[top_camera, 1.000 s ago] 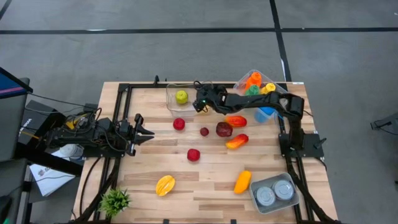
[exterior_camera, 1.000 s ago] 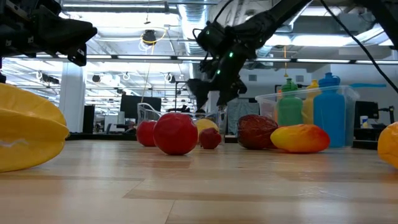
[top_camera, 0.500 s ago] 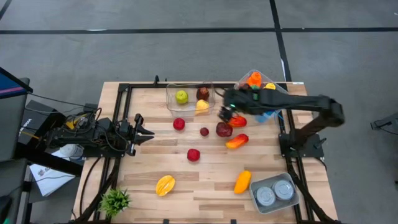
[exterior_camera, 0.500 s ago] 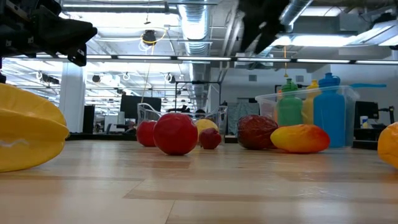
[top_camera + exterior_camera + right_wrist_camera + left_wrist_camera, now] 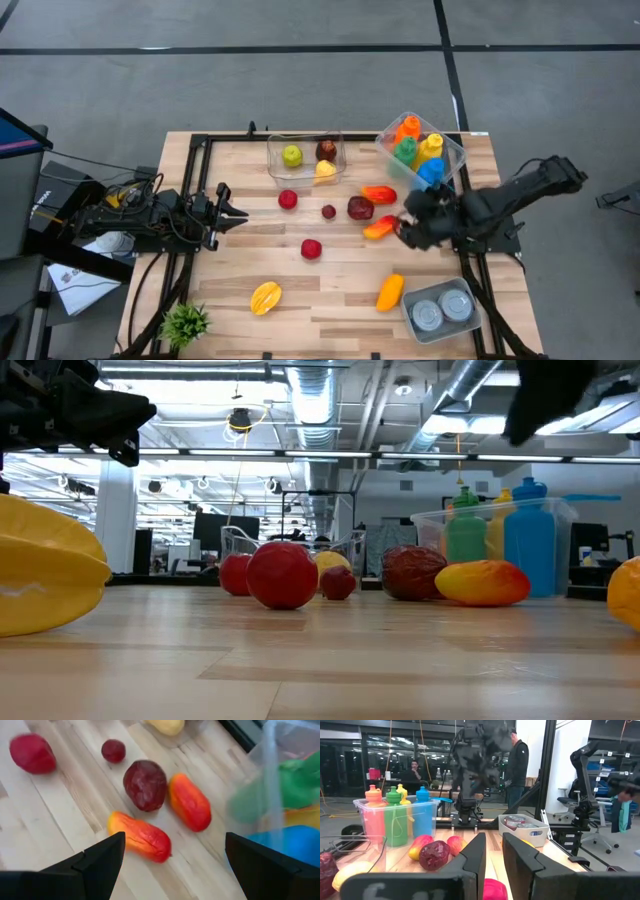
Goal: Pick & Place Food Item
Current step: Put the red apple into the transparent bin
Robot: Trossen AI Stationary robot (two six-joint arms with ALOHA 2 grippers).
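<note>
Just beside the right hand point(image 5: 408, 228), fingers spread and empty, lies the orange-red food piece point(image 5: 381, 227) on the surface point(image 5: 330, 290), toward the middle from it. Its long axis runs slantwise, one end nearer the dark red fruit point(image 5: 360, 207). Right arm is clearly nearer; left hand point(image 5: 228, 212) waits well apart at the far side, fingers close together, holding nothing. Likely target, judging by aim.
</note>
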